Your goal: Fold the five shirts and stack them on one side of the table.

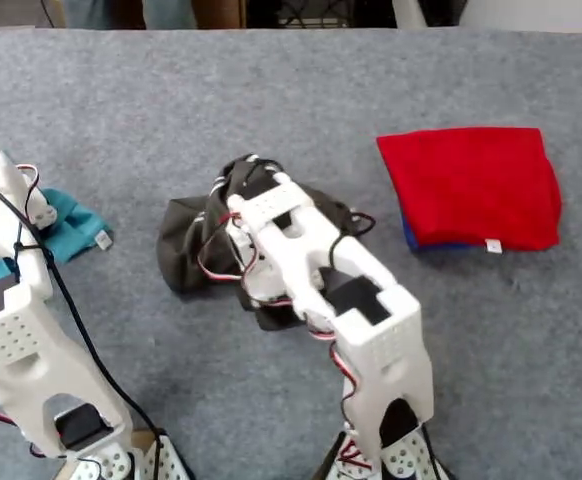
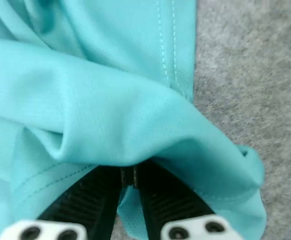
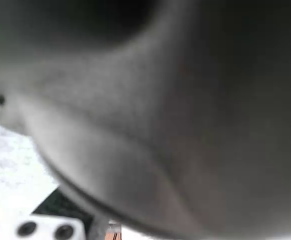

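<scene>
Right at the near edge of the table [image 1: 531, 350], both arms rise from their bases off the grey felt. The left gripper [image 2: 129, 176] is clenched on a fold of the teal shirt [image 2: 110, 110], which lies bunched at the left edge. Mid-table, the right gripper [image 1: 243, 185] is down in the crumpled dark shirt [image 1: 181, 245]; cloth covers it, so I cannot tell its grip. Further back, towards the far right corner, a folded red shirt [image 1: 466, 185] sits on a blue shirt [image 1: 411, 238]. Beyond the far edge there's a thin strip of room, too little to make out.
</scene>
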